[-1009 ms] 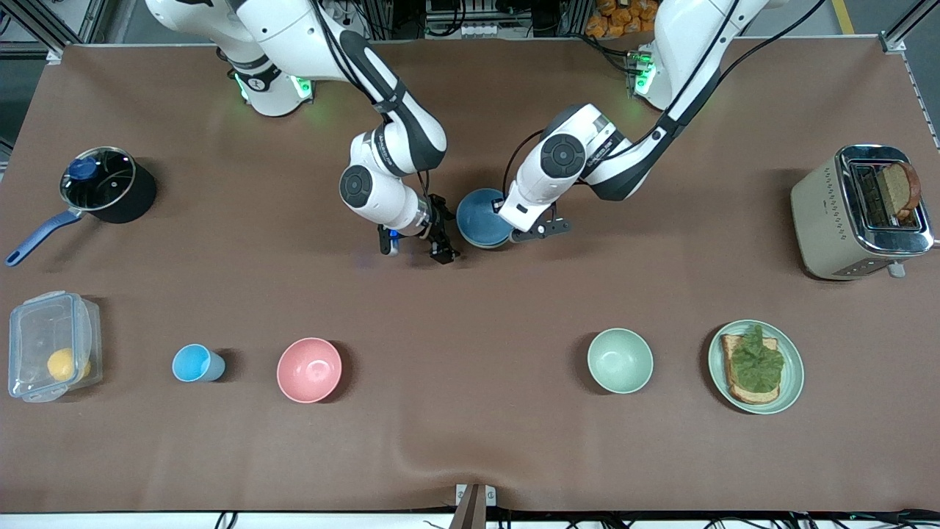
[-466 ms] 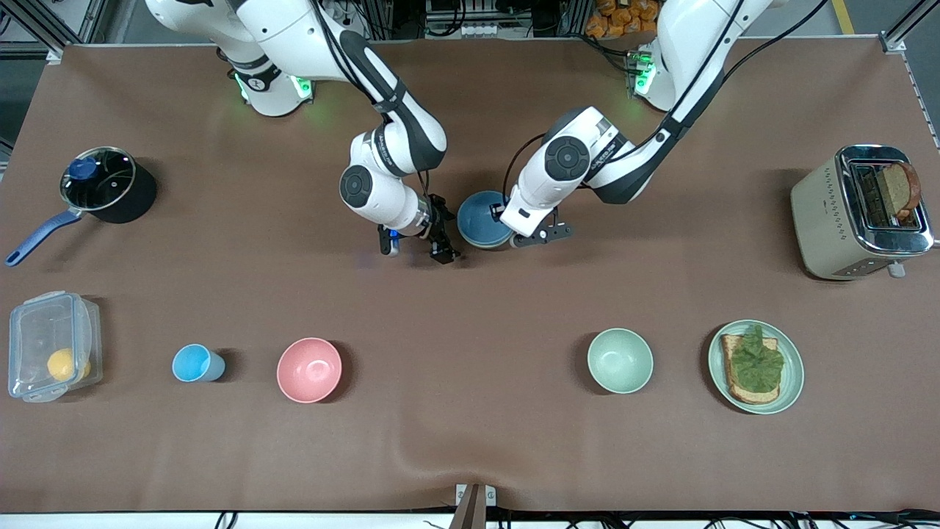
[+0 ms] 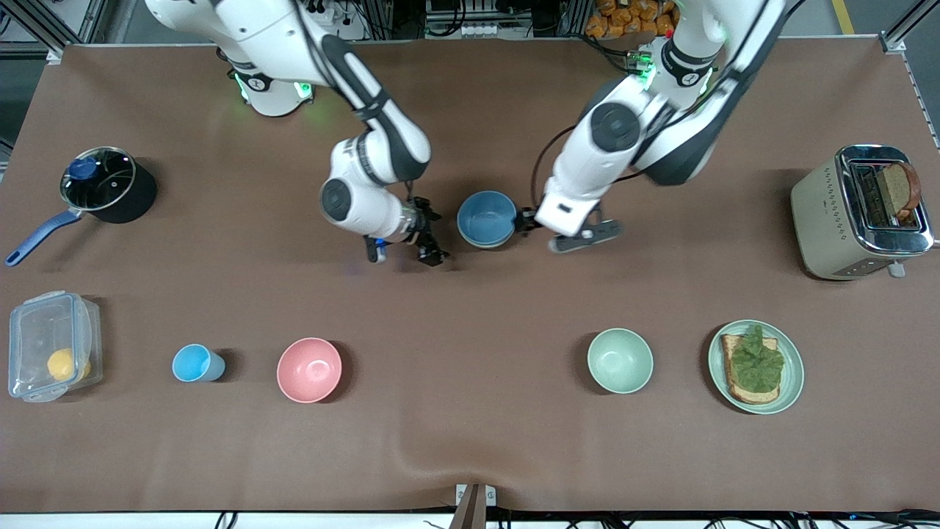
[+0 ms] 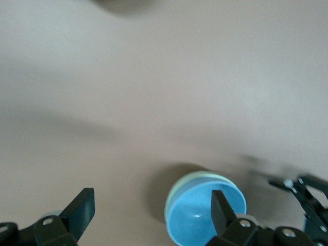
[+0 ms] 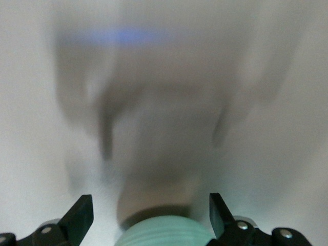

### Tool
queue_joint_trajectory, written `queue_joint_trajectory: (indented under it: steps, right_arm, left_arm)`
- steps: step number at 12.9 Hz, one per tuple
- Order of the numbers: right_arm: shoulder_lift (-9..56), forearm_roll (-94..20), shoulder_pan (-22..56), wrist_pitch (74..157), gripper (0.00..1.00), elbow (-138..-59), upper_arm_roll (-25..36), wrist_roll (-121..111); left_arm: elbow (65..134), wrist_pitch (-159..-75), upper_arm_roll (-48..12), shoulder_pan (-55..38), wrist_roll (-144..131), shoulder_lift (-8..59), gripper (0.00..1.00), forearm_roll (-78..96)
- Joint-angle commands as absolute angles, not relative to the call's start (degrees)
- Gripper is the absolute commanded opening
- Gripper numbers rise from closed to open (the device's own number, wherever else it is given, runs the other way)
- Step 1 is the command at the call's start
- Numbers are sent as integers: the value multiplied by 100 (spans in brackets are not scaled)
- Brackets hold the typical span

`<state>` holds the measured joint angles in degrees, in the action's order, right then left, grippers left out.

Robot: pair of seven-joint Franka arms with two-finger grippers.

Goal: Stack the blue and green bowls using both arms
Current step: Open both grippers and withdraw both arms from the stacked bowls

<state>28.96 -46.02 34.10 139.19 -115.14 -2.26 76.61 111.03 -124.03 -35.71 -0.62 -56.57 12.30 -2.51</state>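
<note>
Blue-on-green stack looks done, so my read is the step in hand is the retreat: lift both arms straight up before any sideways travel, so no finger clips a rim and drags the stack.

Front view: blue bowl (image 3: pixel 486 219) sits on the tabletop (image 3: pixel 470 441) just above the middle of the frame, between the two grippers. What it sits in is hard to make out from here. Left gripper (image 3: pixel 530 220) is well above the bowl's rim, on the side toward the left arm's end, and is carrying nothing. Right gripper (image 3: pixel 404 253) is low and near the bowl on the side toward the right arm's end, apart from it, with its jaws spread and empty. The mint bowl (image 3: pixel 620 360) in the lower part of the frame is a different one; leave it.

Left wrist view: jaws are wide. The blue bowl is nested in the green bowl (image 4: pixel 195 177), with a pale green rim showing around the blue. One finger (image 4: pixel 221 207) overlaps the rim in the picture, but it is well above the bowl.

Right wrist view: jaws are wide with nothing gripped. A blurred pale green curve (image 5: pixel 164 230) sits between the fingers, probably the green bowl's wall, so it is close. Back off gently.
</note>
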Motion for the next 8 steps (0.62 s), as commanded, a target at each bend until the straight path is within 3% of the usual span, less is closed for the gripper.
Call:
queue_joint_trajectory:
  steps: [1, 4, 8]
  right_arm:
    - [2260, -4231, 2963, 13081, 100, -11918, -45, 7181]
    - [1943, -2860, 2927, 11790, 100, -11831, 771, 7024]
    - [1608, -2296, 2936, 10595, 100, -11507, 1799, 5814]
  left_arm:
    - [10375, -10905, -3595, 306, -5398, 703, 100, -360]
    - [8925, -9137, -3586, 929, -4792, 641, 100, -360]
    - [8543, -8798, -3577, 1484, -3956, 633, 100, -360]
